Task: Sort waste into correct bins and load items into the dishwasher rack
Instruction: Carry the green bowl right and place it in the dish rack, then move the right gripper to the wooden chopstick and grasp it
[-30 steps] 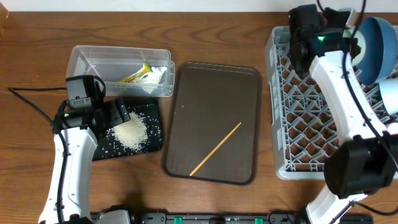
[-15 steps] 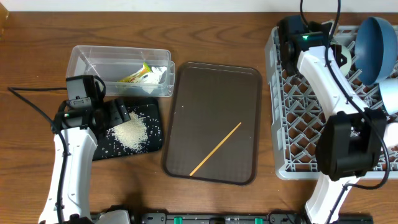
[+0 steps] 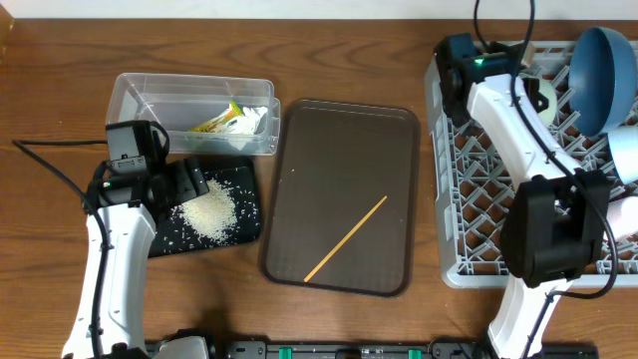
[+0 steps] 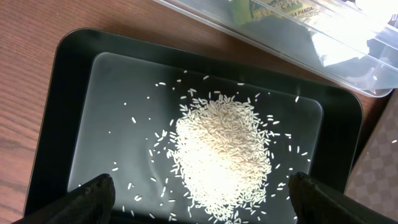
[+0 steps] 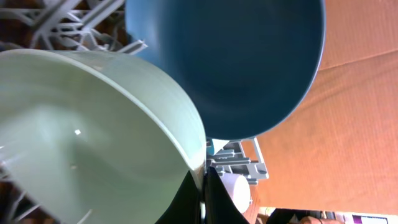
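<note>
Pale green, smooth and empty, the mint bowl [image 5: 81, 124] stands on edge in the far part of the grey rack [image 3: 478, 199], its hollow turned toward the right wrist camera. Just behind it we see the dark blue bowl [image 5: 236, 62], also on edge, its rim overlapping the mint bowl's from this angle. The right gripper [image 5: 203, 186] is fully closed, its fingertips pressed together on the mint bowl's rim. The rim shows between them.

Across the counter [image 3: 60, 60], the white rice [image 4: 221, 149] lies as a loose heap in the middle of the black bin [image 4: 68, 81], with stray grains scattered around it. The left gripper [image 4: 205, 205] hangs over that heap, spread wide and holding nothing.

The clear tub [image 3: 135, 95] sits just beyond the bin, with the snack wrapper [image 3: 221, 122] and the tissue [image 3: 254, 118] inside it. The wooden stick [image 3: 346, 239] lies slantwise on the brown tray [image 3: 329, 150], between the bins and the rack.
</note>
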`<state>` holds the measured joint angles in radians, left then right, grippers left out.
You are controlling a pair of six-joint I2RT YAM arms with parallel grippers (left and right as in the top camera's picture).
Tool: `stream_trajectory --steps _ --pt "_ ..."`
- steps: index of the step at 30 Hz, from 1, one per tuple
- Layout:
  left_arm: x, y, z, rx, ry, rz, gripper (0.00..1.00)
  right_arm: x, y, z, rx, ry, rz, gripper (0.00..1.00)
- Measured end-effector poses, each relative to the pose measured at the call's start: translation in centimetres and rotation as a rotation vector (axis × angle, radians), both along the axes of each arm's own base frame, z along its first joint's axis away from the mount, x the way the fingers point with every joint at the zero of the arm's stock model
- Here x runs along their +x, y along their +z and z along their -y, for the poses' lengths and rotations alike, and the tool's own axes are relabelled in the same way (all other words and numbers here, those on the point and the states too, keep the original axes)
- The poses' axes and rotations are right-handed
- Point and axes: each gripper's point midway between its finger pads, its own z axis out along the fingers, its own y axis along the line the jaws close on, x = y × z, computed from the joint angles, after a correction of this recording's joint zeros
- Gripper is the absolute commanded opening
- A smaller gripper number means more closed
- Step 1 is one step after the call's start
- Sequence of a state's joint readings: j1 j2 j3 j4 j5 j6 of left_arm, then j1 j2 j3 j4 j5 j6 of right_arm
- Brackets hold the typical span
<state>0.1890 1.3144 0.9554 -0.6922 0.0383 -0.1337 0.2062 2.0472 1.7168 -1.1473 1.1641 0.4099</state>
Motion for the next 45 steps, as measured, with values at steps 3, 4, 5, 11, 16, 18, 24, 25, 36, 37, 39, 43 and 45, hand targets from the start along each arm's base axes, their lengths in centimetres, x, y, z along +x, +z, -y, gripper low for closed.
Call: stream_trajectory --steps 3,4,5,11,16,18,24,25,36,37,39,43,45 --pt "0.0 0.0 0.0 0.000 0.000 0.000 0.92 -0.1 -0.2 -0.8 0.011 0.016 -0.013 0.01" --pt "0.0 0.0 0.0 0.000 0.000 0.000 0.91 -0.2 -0.4 -1.0 0.016 0.021 -0.023 0.01" --pt "0.0 0.0 0.0 0.000 0.000 0.000 0.91 -0.3 -0.4 -1.0 0.019 0.021 -0.030 0.02" --pt "0.0 0.0 0.0 0.000 0.000 0.000 0.92 -1.5 -1.6 -2.4 0.077 0.042 -0.112 0.13" --pt "0.0 0.0 0.0 0.000 0.000 0.000 0.91 -2.3 -3.9 -4.5 0.226 0.058 -0.173 0.31" --pt "0.0 0.0 0.0 0.000 0.000 0.000 0.91 -2.6 -4.5 -5.0 0.269 0.060 -0.192 0.39" --pt "0.0 0.0 0.0 0.000 0.000 0.000 0.91 -3.2 -4.4 -6.3 0.399 0.067 -0.172 0.67" --pt "0.0 0.0 0.0 0.000 0.000 0.000 0.91 -3.2 -3.7 -6.6 0.430 0.073 -0.144 0.73" --pt "0.0 0.0 0.0 0.000 0.000 0.000 0.92 -6.2 5.0 -14.6 1.022 0.294 0.070 0.89" --pt "0.0 0.0 0.0 0.000 0.000 0.000 0.91 -6.6 4.9 -15.7 1.073 0.309 0.046 0.92" --pt "0.0 0.0 0.0 0.000 0.000 0.000 0.91 -7.6 4.1 -18.5 1.176 0.334 -0.022 0.94" --pt "0.0 0.0 0.0 0.000 0.000 0.000 0.91 -10.5 2.3 -24.0 1.292 0.361 -0.156 0.99" --pt "0.0 0.0 0.0 0.000 0.000 0.000 0.91 -11.8 1.2 -26.0 1.317 0.358 -0.196 0.99"
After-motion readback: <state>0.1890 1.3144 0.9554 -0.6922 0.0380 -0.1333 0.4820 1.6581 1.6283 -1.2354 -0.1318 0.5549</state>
